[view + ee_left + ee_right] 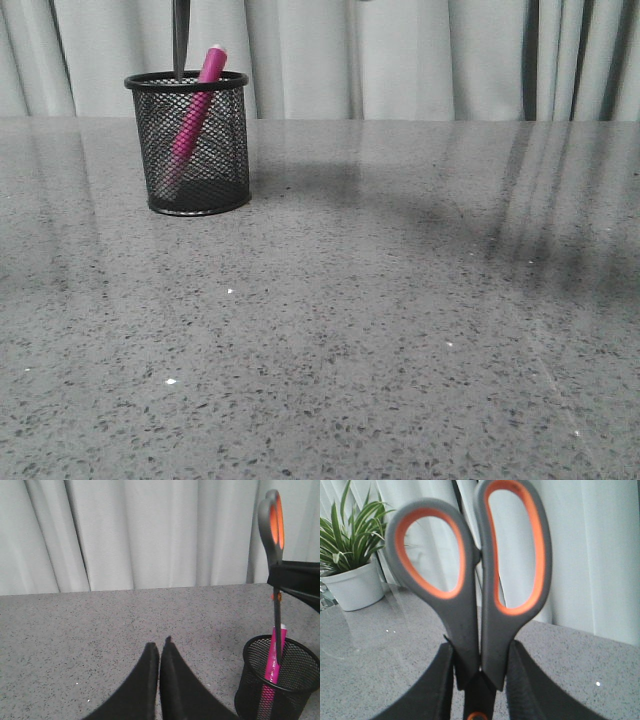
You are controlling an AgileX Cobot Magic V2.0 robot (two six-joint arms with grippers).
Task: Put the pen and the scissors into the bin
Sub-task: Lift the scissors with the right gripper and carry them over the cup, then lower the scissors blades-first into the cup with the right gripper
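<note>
Thick magenta-pink pen [193,118] already leaning inside the small round black wire-mesh bin [188,142], pale tip poking above rim.

Scissors w/ dark grey handles + orange-lined loops [475,587] hang vertical over the bin, blades down, tips at or just inside the rim. R gripper [479,675] clamped on the handle shanks just above the orange pivot, good spot: rigid, blades stay closed, loops clear of the pads. L gripper [160,652] fingers pressed together, holding nothing, parked near the bin.

Handling guess: scissors stiff, moderately heavy, smooth plastic, could pivot in grip. Light mesh cup may tip if blades snag the rim or shove the pen.
</note>
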